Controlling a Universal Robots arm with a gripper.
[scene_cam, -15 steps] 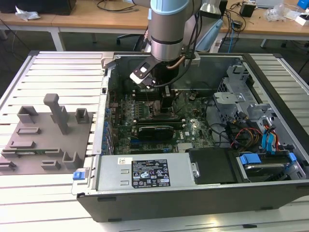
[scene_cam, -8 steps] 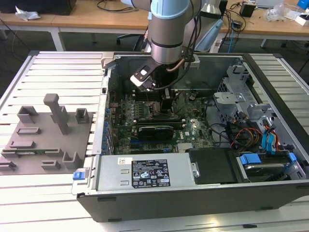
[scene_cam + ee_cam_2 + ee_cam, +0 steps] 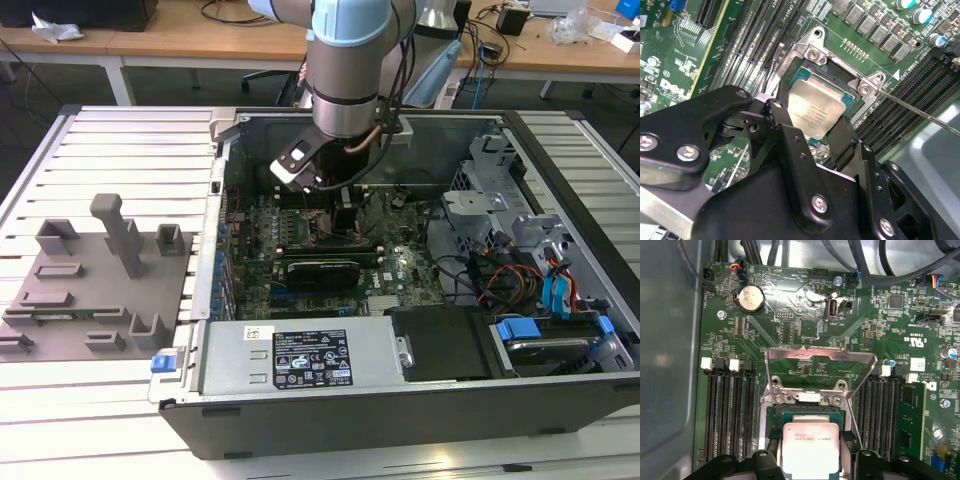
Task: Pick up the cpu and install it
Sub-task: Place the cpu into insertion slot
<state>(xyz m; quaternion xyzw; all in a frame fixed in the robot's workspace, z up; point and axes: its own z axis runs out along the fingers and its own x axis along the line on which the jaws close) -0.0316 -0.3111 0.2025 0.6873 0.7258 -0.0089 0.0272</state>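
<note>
Black gripper [image 3: 810, 120] tight around thin, silvery square cpu [image 3: 810, 450] — over steel socket frame [image 3: 820, 357]

The cpu [image 3: 810, 456], gripped by the tool [image 3: 810, 441], sits over the socket [image 3: 807, 413] between memory slots [image 3: 730, 415], inside the case [image 3: 300, 405] on the table [image 3: 120, 130].

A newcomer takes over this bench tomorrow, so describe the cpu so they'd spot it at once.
Inside the open case, on the green motherboard, find the raised metal socket frame between banks of black memory slots. Right beside that frame, over the socket, the cpu is clamped in the gripper. It is a flat, pale silver square, while its neighbours are green, black or dark.
</note>
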